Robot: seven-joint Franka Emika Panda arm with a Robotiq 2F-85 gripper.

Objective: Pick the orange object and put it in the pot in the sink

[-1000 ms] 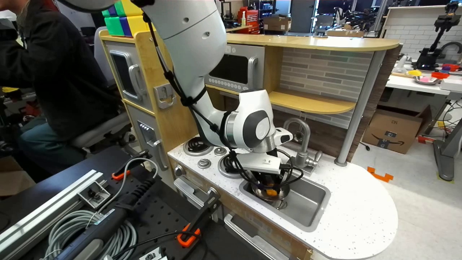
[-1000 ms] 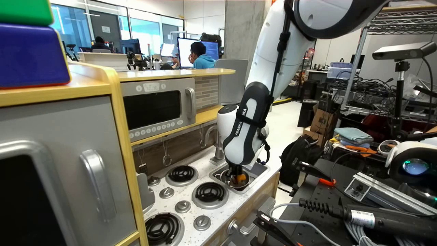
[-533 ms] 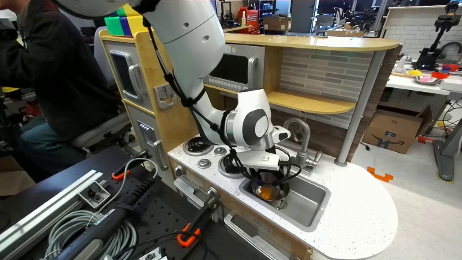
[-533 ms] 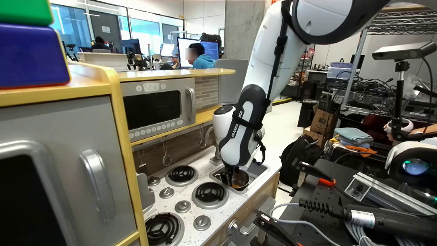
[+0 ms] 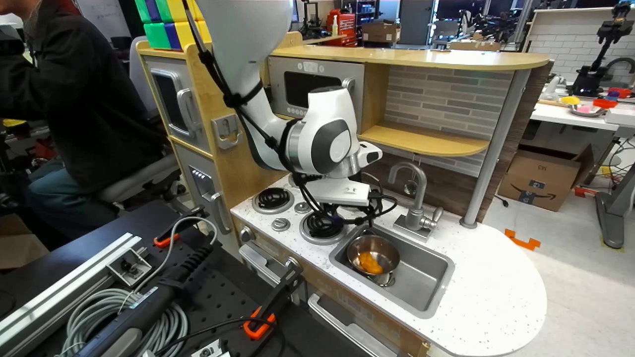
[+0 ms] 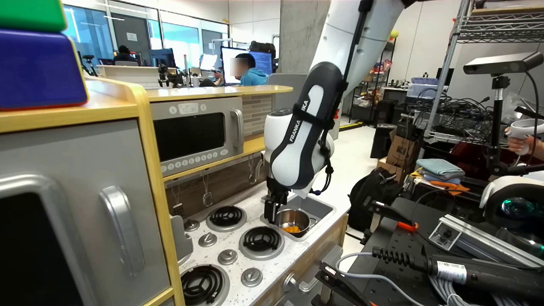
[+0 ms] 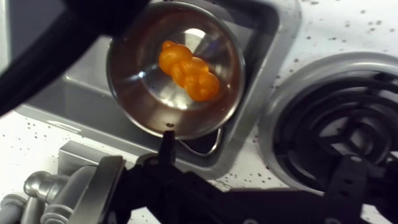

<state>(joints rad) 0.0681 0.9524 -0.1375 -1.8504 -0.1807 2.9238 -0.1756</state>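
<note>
Pale workroom floor [image 5: 585, 282] at right in an exterior view. White speckled tabletop [image 5: 496, 292], lower right. Rectangular grey metal sink [image 5: 424, 282], lower centre; in it, round silver metal pot [image 5: 383, 246]. Wrist view, bottom: black two-fingered pincer [image 7: 259, 145] released, holding nothing. Retreat next, I'd judge: straight up, clear of the rim, then away. Lumpy glossy orange object [image 7: 189, 71] in the pot, top centre: placing looks done.

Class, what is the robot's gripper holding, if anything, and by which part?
The gripper holds nothing: it stands open, apart from the orange object, which lies in the pot.
</note>
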